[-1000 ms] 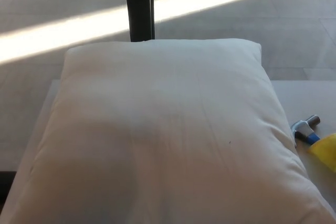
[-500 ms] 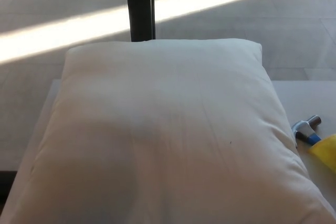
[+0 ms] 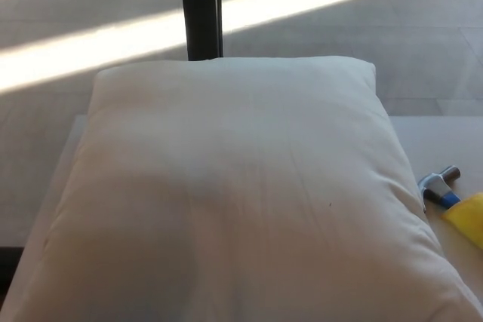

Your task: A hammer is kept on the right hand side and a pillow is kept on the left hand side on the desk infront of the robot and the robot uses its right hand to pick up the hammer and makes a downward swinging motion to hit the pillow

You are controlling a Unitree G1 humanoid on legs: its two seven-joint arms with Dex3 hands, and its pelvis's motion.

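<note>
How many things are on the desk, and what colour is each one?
White: 1, the pillow.
Silver and blue: 1, the hammer, with a silver head and a blue handle.
Yellow: 1, a thing that partly hides the hammer's handle and runs out of the picture.
Total: 3 things on the desk. Neither robot hand shows.
</note>
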